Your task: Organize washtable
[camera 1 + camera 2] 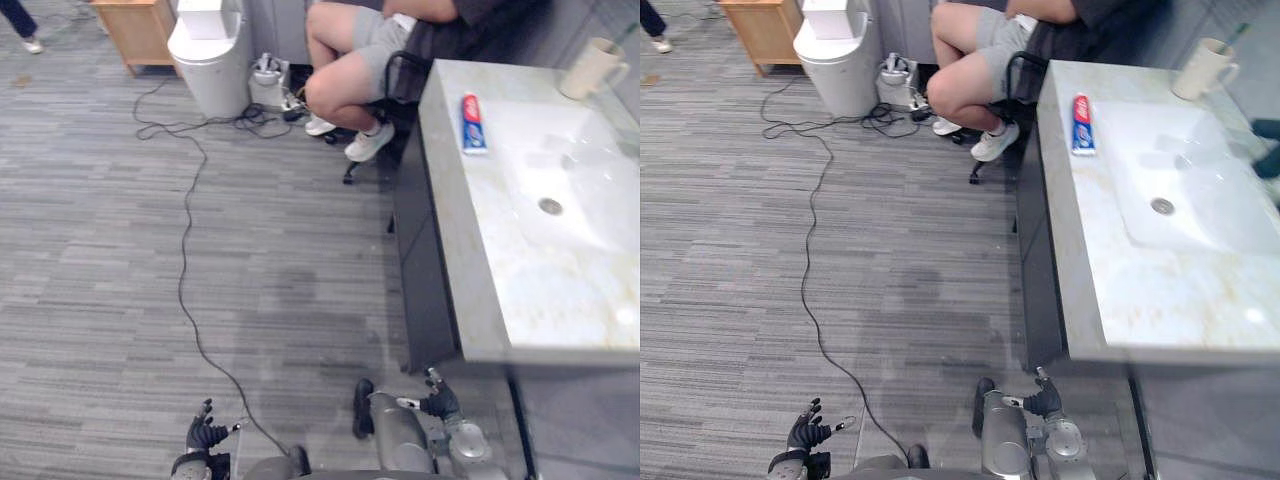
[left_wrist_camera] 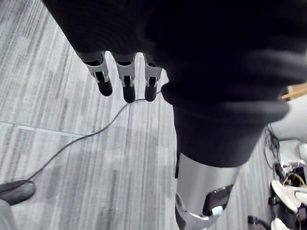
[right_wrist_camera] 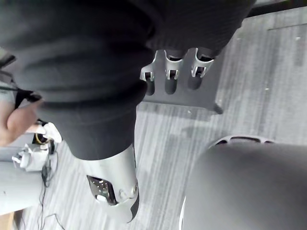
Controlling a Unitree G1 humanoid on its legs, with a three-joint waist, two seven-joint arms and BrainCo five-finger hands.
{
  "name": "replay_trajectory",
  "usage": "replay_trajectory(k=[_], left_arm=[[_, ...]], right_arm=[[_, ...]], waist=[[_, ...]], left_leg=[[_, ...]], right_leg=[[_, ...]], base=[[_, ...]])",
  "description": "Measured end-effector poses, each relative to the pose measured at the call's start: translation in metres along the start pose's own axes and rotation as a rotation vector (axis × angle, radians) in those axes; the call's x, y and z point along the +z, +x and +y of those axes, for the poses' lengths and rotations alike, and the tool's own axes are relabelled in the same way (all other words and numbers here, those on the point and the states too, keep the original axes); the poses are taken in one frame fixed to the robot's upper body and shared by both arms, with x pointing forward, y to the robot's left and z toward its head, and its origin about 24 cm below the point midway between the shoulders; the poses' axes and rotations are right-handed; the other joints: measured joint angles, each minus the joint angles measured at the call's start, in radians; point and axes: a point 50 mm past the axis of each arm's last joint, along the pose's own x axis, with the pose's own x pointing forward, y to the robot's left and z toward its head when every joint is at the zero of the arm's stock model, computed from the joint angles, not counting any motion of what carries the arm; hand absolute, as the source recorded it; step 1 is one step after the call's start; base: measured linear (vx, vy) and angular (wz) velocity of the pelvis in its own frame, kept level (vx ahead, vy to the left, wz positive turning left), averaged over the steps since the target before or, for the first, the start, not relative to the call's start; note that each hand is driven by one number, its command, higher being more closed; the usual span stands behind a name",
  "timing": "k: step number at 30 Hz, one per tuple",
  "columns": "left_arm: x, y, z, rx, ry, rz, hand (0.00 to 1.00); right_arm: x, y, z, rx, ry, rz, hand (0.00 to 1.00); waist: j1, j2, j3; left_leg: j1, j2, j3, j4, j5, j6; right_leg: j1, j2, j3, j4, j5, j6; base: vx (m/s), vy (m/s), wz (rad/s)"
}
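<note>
At the washtable's (image 1: 470,290) far right corner, cup (image 1: 1202,68) stands upright with something thin sticking out, too small to identify; the counter's right edge is cut off by the frame; two dark shapes (image 1: 1268,130) at that edge in the right eye view can't be made out; toothpaste tube (image 1: 473,122) lies flat near the far left edge, just beside the basin (image 1: 1200,225), not in it; drain (image 1: 550,206) visible mid-basin. Person (image 1: 350,60) sits past the far edge, upper body cut off. Left hand (image 1: 203,433) hangs low over the floor (image 1: 100,250), well left of the washtable; fingers (image 2: 125,86) straight, slightly apart, holding nothing; right hand (image 1: 442,402) hangs just below the near left corner; fingers (image 3: 171,76) relaxed, nearly straight, empty.
</note>
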Motion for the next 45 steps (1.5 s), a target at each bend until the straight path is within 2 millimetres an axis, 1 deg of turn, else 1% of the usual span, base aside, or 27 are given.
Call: replay_trajectory(k=[1, 2, 3, 5, 8, 11, 13, 16, 17, 18, 19, 20, 21, 22, 23, 25, 27, 28, 29, 32, 33, 35, 36, 37, 41, 44, 45], left_arm=[[-0.001, -0.001, -0.001, 0.002, -0.011, 0.004, 0.00], [-0.003, -0.003, -0.007, 0.000, -0.033, 0.007, 0.00], [-0.008, -0.006, -0.013, -0.007, -0.052, 0.023, 0.00], [-0.010, -0.009, -0.018, -0.013, -0.076, 0.029, 0.00], [0.001, -0.007, -0.019, -0.011, -0.088, -0.016, 0.00], [0.006, -0.005, -0.024, -0.023, -0.092, -0.035, 0.00], [0.009, -0.005, -0.024, -0.023, -0.091, -0.052, 0.00], [0.010, -0.006, -0.031, -0.038, -0.081, -0.059, 0.00], [0.011, -0.006, -0.030, -0.038, -0.063, -0.067, 0.00], [0.013, -0.005, -0.027, -0.042, -0.038, -0.076, 0.00], [0.015, -0.003, -0.025, -0.042, -0.029, -0.081, 0.00], [0.018, -0.001, -0.023, -0.042, -0.014, -0.088, 0.00], [0.017, -0.001, -0.021, -0.042, -0.003, -0.080, 0.00], [0.017, -0.001, -0.021, -0.043, 0.000, -0.075, 0.00], [0.017, 0.000, -0.018, -0.038, 0.008, -0.075, 0.00], [0.019, 0.001, -0.012, -0.027, 0.020, -0.083, 0.00], [0.027, 0.008, -0.005, -0.013, 0.041, -0.098, 0.00], [0.030, 0.010, -0.005, -0.013, 0.044, -0.101, 0.00], [0.034, 0.013, -0.005, -0.014, 0.057, -0.100, 0.00], [0.033, 0.013, -0.016, -0.058, 0.067, -0.095, 0.00], [0.033, 0.012, -0.021, -0.073, 0.065, -0.095, 0.00], [0.030, 0.010, -0.023, -0.090, 0.065, -0.089, 0.00], [0.024, 0.007, -0.027, -0.096, 0.051, -0.077, 0.00], [0.021, 0.005, -0.029, -0.100, 0.042, -0.069, 0.00], [0.011, -0.001, -0.036, -0.112, 0.014, -0.038, 0.00], [0.012, -0.001, -0.035, -0.102, 0.005, -0.040, 0.00], [0.012, -0.001, -0.036, -0.104, 0.002, -0.040, 0.00]], right_arm=[[0.001, 0.000, 0.000, -0.005, 0.001, -0.002, 0.00], [0.003, 0.000, 0.001, -0.013, 0.002, -0.008, 0.00], [0.003, 0.000, 0.005, -0.006, 0.002, -0.003, 0.00], [0.004, -0.001, 0.016, 0.011, 0.023, 0.004, 0.00], [0.005, -0.001, 0.025, 0.016, 0.040, 0.012, 0.00], [-0.001, -0.002, 0.021, -0.003, 0.022, 0.037, 0.00], [-0.008, -0.003, 0.016, -0.021, 0.025, 0.066, 0.00], [-0.020, -0.008, 0.010, -0.027, -0.012, 0.101, 0.00], [-0.025, -0.011, 0.013, -0.024, -0.003, 0.127, 0.00], [-0.029, -0.015, 0.019, -0.011, 0.006, 0.138, 0.00], [-0.030, -0.017, 0.023, -0.006, 0.017, 0.143, 0.00], [-0.031, -0.018, 0.029, 0.007, 0.031, 0.149, 0.00], [-0.031, -0.016, 0.032, 0.019, 0.034, 0.154, 0.00], [-0.030, -0.015, 0.032, 0.025, 0.033, 0.157, 0.00], [-0.028, -0.011, 0.033, 0.040, 0.030, 0.159, 0.00], [-0.025, -0.007, 0.033, 0.048, 0.021, 0.158, 0.00], [-0.018, 0.000, 0.027, 0.038, 0.004, 0.141, 0.00], [-0.018, 0.001, 0.024, 0.030, 0.003, 0.143, 0.00], [-0.022, 0.000, 0.015, 0.012, -0.012, 0.153, 0.00], [-0.020, 0.003, -0.003, -0.053, 0.016, 0.146, 0.00], [-0.023, 0.002, -0.009, -0.073, 0.021, 0.155, 0.00], [-0.029, -0.002, -0.012, -0.083, 0.020, 0.171, 0.00], [-0.034, -0.005, -0.016, -0.092, 0.018, 0.187, 0.00], [-0.036, -0.006, -0.019, -0.101, 0.020, 0.194, 0.00], [-0.047, -0.010, -0.031, -0.153, 0.062, 0.244, 0.00], [-0.051, -0.013, -0.037, -0.191, 0.087, 0.261, 0.00], [-0.056, -0.016, -0.041, -0.203, 0.084, 0.275, 0.00]], waist=[[0.004, 0.011, 0.002], [0.017, 0.034, 0.008], [0.032, 0.056, 0.009], [0.047, 0.052, 0.010], [0.059, 0.029, 0.016], [0.080, 0.021, 0.016], [0.082, 0.012, 0.012], [0.103, 0.031, -0.018], [0.104, 0.000, -0.042], [0.100, -0.038, -0.065], [0.095, -0.049, -0.066], [0.095, -0.081, -0.079], [0.094, -0.089, -0.084], [0.092, -0.088, -0.083], [0.087, -0.076, -0.080], [0.078, -0.049, -0.084], [0.072, -0.033, -0.080], [0.073, -0.032, -0.080], [0.064, -0.031, -0.075], [0.034, 0.014, -0.048], [0.023, 0.025, -0.042], [0.030, 0.028, -0.040], [0.051, 0.041, -0.039], [0.059, 0.043, -0.040], [0.077, 0.038, -0.033], [0.076, 0.043, -0.035], [0.078, 0.062, -0.043]], left_leg=[[-0.026, 0.029, 0.022, 0.094, 0.001, -0.008], [-0.094, 0.099, 0.071, 0.340, 0.035, -0.046], [-0.158, 0.181, 0.097, 0.533, 0.028, -0.053], [-0.201, 0.222, 0.131, 0.623, 0.025, -0.048], [-0.273, 0.217, 0.147, 0.542, 0.013, -0.028], [-0.350, 0.144, 0.045, 0.264, 0.026, -0.042], [-0.392, 0.099, -0.101, 0.002, 0.114, -0.065], [-0.408, 0.112, -0.179, -0.049, 0.224, -0.091], [-0.420, 0.095, -0.171, 0.013, 0.246, -0.094], [-0.416, 0.082, -0.140, 0.070, 0.240, -0.067], [-0.407, 0.078, -0.112, 0.093, 0.215, -0.041], [-0.365, 0.081, -0.044, 0.111, 0.176, -0.017], [-0.300, 0.093, 0.032, 0.099, 0.154, 0.002], [-0.259, 0.096, 0.070, 0.083, 0.145, 0.010], [-0.157, 0.099, 0.160, 0.007, 0.145, 0.012], [-0.075, 0.104, 0.257, -0.071, 0.150, 0.015], [-0.040, 0.090, 0.368, -0.108, 0.150, 0.016], [-0.038, 0.081, 0.383, -0.114, 0.150, 0.016], [-0.031, 0.071, 0.388, -0.118, 0.149, 0.016], [-0.007, 0.095, 0.388, -0.080, 0.145, 0.008], [-0.016, 0.138, 0.386, 0.022, 0.134, -0.009], [-0.054, 0.212, 0.367, 0.225, 0.135, -0.013], [-0.116, 0.274, 0.293, 0.405, 0.129, -0.014], [-0.139, 0.277, 0.254, 0.445, 0.107, -0.018], [-0.208, 0.205, 0.087, 0.304, 0.051, -0.015], [-0.222, 0.115, -0.150, 0.030, 0.074, -0.049], [-0.223, 0.110, -0.202, -0.035, 0.117, -0.059]], right_leg=[[0.024, 0.011, -0.007, -0.001, -0.019, -0.007], [0.079, 0.045, -0.002, -0.014, -0.047, -0.028], [0.142, 0.084, 0.021, -0.040, -0.068, -0.048], [0.230, 0.097, 0.066, -0.085, -0.079, -0.061], [0.351, 0.091, 0.162, -0.196, -0.080, -0.060], [0.407, 0.047, 0.253, -0.211, -0.085, -0.050], [0.452, 0.005, 0.333, -0.229, -0.116, 0.005], [0.482, -0.010, 0.441, -0.234, -0.184, 0.080], [0.471, -0.040, 0.475, -0.211, -0.187, 0.087], [0.433, -0.068, 0.495, -0.129, -0.174, 0.100], [0.398, -0.082, 0.489, -0.069, -0.162, 0.112], [0.305, -0.106, 0.458, 0.092, -0.094, 0.136], [0.238, -0.138, 0.381, 0.210, -0.073, 0.132], [0.210, -0.159, 0.309, 0.252, -0.083, 0.116], [0.172, -0.197, 0.121, 0.277, -0.110, 0.077], [0.161, -0.181, -0.112, 0.215, -0.130, 0.088], [0.143, -0.117, -0.312, 0.053, -0.122, 0.078], [0.137, -0.103, -0.341, 0.006, -0.106, 0.060], [0.146, -0.086, -0.353, -0.047, -0.071, 0.009], [0.186, -0.043, -0.320, -0.110, -0.056, 0.007], [0.226, -0.006, -0.298, -0.165, -0.045, 0.009], [0.279, 0.045, -0.251, -0.231, -0.035, 0.005], [0.314, 0.092, -0.185, -0.267, -0.038, -0.016], [0.317, 0.101, -0.155, -0.269, -0.039, -0.018], [0.345, 0.106, 0.019, -0.280, -0.036, -0.012], [0.347, 0.104, 0.140, -0.275, -0.041, 0.031], [0.347, 0.113, 0.179, -0.260, -0.056, 0.059]], base=[[0.64, -0.222, 0.08], [0.62, -0.202, -0.45], [0.62, -0.160, -0.68], [0.57, -0.087, -0.81], [0.53, 0.009, -0.82], [0.42, 0.187, -1.12], [0.54, 0.442, -1.07], [0.42, 0.495, -1.35], [0.45, 0.557, -1.11], [0.44, 0.516, -0.97], [0.41, 0.451, -1.15], [0.37, 0.393, -1.35], [0.35, 0.370, -1.55], [0.35, 0.400, -1.84], [0.23, 0.305, -1.81], [0.21, 0.279, -1.68], [0.18, 0.176, -1.38], [0.19, 0.089, -0.99], [0.20, 0.073, -0.72], [0.16, -0.029, -0.61], [0.14, -0.106, -0.65], [0.10, -0.098, -0.90], [0.07, -0.058, -1.18], [0.14, -0.038, -1.46], [0.18, 0.077, -1.36], [0.21, 0.197, -1.31], [0.26, 0.313, -1.15]])
